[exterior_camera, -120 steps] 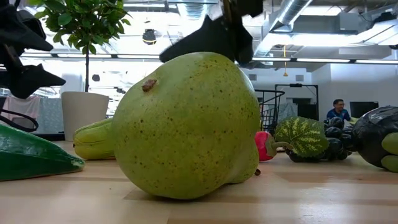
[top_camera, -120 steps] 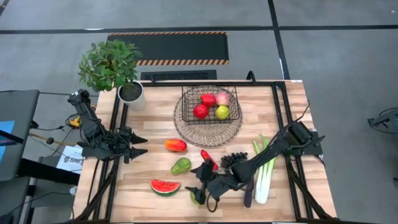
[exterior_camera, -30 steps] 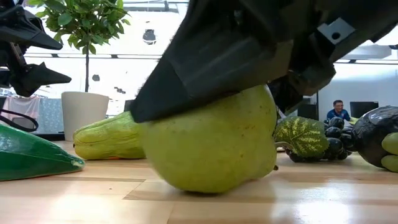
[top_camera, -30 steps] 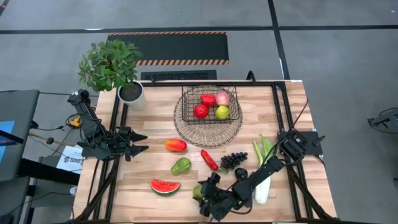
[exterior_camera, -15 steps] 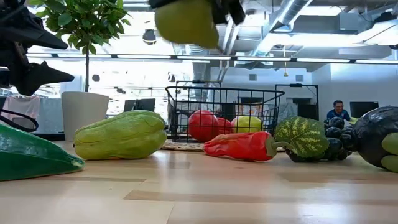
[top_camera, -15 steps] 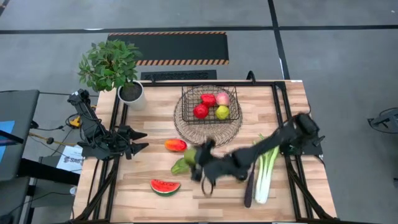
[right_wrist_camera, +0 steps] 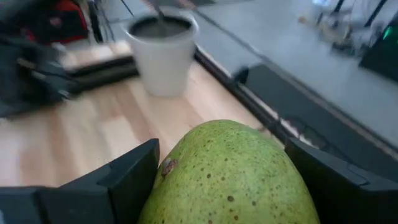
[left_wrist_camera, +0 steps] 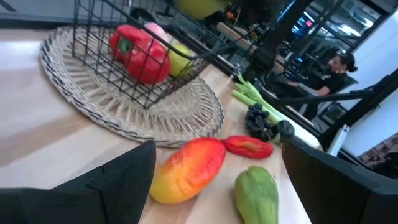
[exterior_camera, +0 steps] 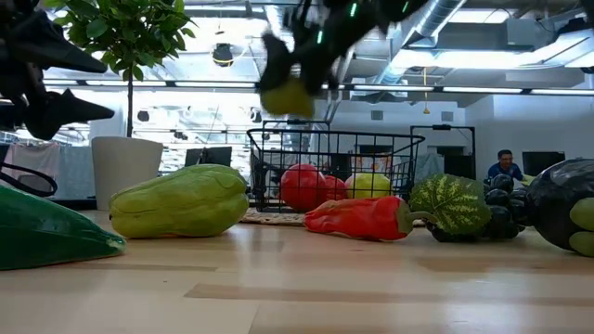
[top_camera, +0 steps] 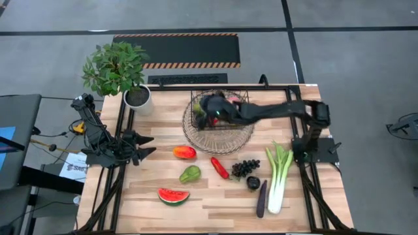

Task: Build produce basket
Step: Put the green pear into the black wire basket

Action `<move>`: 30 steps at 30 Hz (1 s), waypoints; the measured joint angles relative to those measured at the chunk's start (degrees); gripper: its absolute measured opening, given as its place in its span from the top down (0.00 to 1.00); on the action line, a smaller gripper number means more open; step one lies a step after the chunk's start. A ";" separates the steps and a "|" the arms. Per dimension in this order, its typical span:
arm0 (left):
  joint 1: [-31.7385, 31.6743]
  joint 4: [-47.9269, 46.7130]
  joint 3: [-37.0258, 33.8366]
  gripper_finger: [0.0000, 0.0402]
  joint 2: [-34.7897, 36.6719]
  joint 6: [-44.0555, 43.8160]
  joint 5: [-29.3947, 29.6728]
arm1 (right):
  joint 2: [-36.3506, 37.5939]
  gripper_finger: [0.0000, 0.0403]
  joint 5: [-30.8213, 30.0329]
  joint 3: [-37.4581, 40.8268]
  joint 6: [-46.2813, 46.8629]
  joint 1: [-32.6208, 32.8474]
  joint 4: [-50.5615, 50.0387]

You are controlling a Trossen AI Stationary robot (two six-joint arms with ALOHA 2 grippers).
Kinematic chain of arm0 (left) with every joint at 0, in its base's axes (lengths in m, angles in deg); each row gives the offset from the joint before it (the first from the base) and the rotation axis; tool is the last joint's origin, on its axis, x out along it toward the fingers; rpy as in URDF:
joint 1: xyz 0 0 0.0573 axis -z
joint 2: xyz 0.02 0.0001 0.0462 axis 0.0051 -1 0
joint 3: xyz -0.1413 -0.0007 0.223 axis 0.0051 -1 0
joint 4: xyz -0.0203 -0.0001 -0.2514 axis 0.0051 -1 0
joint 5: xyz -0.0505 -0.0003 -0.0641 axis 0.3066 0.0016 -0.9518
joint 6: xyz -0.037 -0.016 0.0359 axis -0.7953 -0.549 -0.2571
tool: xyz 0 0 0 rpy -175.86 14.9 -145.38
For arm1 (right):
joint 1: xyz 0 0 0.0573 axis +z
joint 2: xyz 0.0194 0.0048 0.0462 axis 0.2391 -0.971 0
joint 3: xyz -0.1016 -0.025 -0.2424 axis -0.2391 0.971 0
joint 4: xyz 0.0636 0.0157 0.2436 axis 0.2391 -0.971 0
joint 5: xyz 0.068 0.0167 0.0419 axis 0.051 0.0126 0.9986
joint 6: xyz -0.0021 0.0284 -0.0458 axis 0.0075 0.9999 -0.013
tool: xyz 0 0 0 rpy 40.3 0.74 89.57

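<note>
High view: nearest the front edge of the desk (top_camera: pixel 150 199), the spot where the green pear (right_wrist_camera: pixel 230 177) lay four seconds ago is bare, and the right gripper (top_camera: pixel 210 109) that closed on it a second ago has swung it away to the far side. Left behind on the wood are the watermelon slice (top_camera: pixel 173 195), a second green fruit (top_camera: pixel 190 174), the orange-red mango (top_camera: pixel 185 153), the red chili (top_camera: pixel 219 168), the dark grapes (top_camera: pixel 245 168), the purple eggplant (top_camera: pixel 261 199) and the long leek (top_camera: pixel 278 176). At the desk's left edge the left gripper (top_camera: pixel 145 146) waits as before, its jaws apart. Farther back, the right arm reaches across from the right side and holds the pear in the air above the basket (top_camera: pixel 196 99); the right wrist view shows its jaws clamped on either side of the speckled fruit. The dark wire basket stands on the round pale woven mat (top_camera: pixel 217 140) and holds a red apple (left_wrist_camera: pixel 138 53), a yellow-green fruit (exterior_camera: pixel 371 185) and a pink peach (left_wrist_camera: pixel 155 32). Beyond, at the far left corner, stands the potted plant (top_camera: pixel 116 68).
</note>
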 joint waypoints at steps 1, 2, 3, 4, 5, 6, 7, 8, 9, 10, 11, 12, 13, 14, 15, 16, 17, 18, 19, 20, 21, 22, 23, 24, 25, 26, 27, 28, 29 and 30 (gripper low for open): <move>-0.02 -0.02 0.00 0.17 0.00 0.26 0.65 | -1.54 0.16 1.26 0.02 0.49 -1.51 0.43; 0.00 -0.04 0.02 0.17 0.00 0.63 1.20 | -2.99 0.15 2.12 0.02 1.39 -2.86 1.25; -0.02 -0.04 0.02 0.17 0.00 1.05 1.54 | -4.31 0.16 3.00 0.04 2.27 -4.14 1.66; 0.00 -0.04 0.02 0.17 0.00 1.38 1.78 | -5.58 0.16 3.82 0.10 2.96 -5.23 1.81; -0.01 -0.06 0.02 0.17 0.00 1.58 1.83 | -6.70 0.16 4.49 0.13 3.57 -6.22 2.79; -0.01 -0.07 0.02 0.17 0.00 1.94 1.78 | -7.55 0.16 5.49 0.13 4.48 -7.12 3.82; -0.01 -0.09 0.02 0.17 0.00 2.42 1.78 | -8.07 0.17 6.41 0.14 5.39 -7.98 4.45; -0.01 -0.18 0.02 0.17 0.00 2.74 1.80 | -8.43 0.17 7.10 0.15 6.12 -8.74 5.80; -0.01 -0.30 0.03 0.17 0.00 3.06 1.81 | -8.63 0.17 7.54 0.10 6.88 -9.44 6.94; -0.02 -0.40 0.05 0.17 -0.02 3.28 2.00 | -8.61 0.16 7.48 0.08 7.81 -10.02 6.94; 0.00 -0.65 0.07 0.17 0.00 3.57 2.40 | -8.61 0.16 7.48 0.08 9.01 -10.54 7.29; -0.02 -0.79 0.08 0.17 0.00 3.96 2.68 | -8.61 0.15 7.50 0.08 10.18 -11.02 7.72; -0.02 -0.81 0.08 0.17 0.00 4.40 2.92 | -8.61 0.14 7.48 0.08 10.80 -11.36 7.97; 0.00 -0.80 0.10 0.17 0.00 4.68 3.39 | -8.61 0.14 7.44 0.08 11.49 -11.68 8.32; -0.01 -0.87 0.11 0.17 0.00 4.76 3.92 | -8.50 0.13 7.42 0.08 12.11 -11.98 8.32; 0.00 -0.87 0.11 0.17 0.00 4.75 4.25 | -8.43 0.13 7.41 0.08 12.80 -12.17 8.17; -0.01 -0.87 0.11 0.17 0.00 4.73 4.49 | -8.42 0.13 7.38 0.08 13.38 -12.38 8.29; 0.00 -0.91 0.11 0.17 0.00 4.72 4.78 | -8.42 0.13 7.37 0.08 13.78 -12.48 8.24; -0.01 -0.90 0.11 0.17 0.00 4.72 5.02 | -8.47 0.13 7.28 0.08 14.12 -12.68 8.06; -0.01 -0.90 0.11 0.17 0.00 4.70 5.29 | -8.53 0.14 7.11 0.10 14.40 -12.78 7.89; -0.01 -0.90 0.11 0.17 0.00 4.70 5.52 | -8.53 0.14 6.98 0.25 14.45 -12.90 7.88; 0.00 -0.90 0.11 0.17 0.00 4.67 5.74 | -8.53 0.14 6.96 0.64 14.61 -13.12 8.11; -0.02 -0.90 0.11 0.17 0.00 4.50 5.80 | -8.53 0.14 6.91 0.84 14.81 -13.12 7.86; -0.01 -0.90 0.11 0.17 0.00 4.26 5.78 | -8.54 0.14 6.92 0.97 14.85 -13.14 7.32; 0.00 -0.90 0.11 0.17 0.00 4.10 5.78 | -8.57 0.13 6.91 0.98 14.83 -13.18 6.73; -0.01 -0.90 0.11 0.17 0.00 4.07 5.72 | -8.57 0.13 6.91 0.99 14.79 -13.21 6.40; 0.00 -0.90 0.11 0.17 0.00 4.07 5.75 | -8.57 0.12 6.91 0.99 14.81 -13.21 6.44; 0.00 -0.90 0.08 0.17 0.00 4.07 5.80 | -8.57 0.11 6.91 0.99 14.86 -13.21 6.59; 0.00 -0.90 0.08 0.17 0.00 4.05 5.91 | -8.57 0.10 6.92 0.98 14.86 -13.20 6.70; 0.00 -0.90 0.08 0.17 0.00 4.05 6.12 | -8.57 0.10 6.94 0.98 14.83 -13.19 6.68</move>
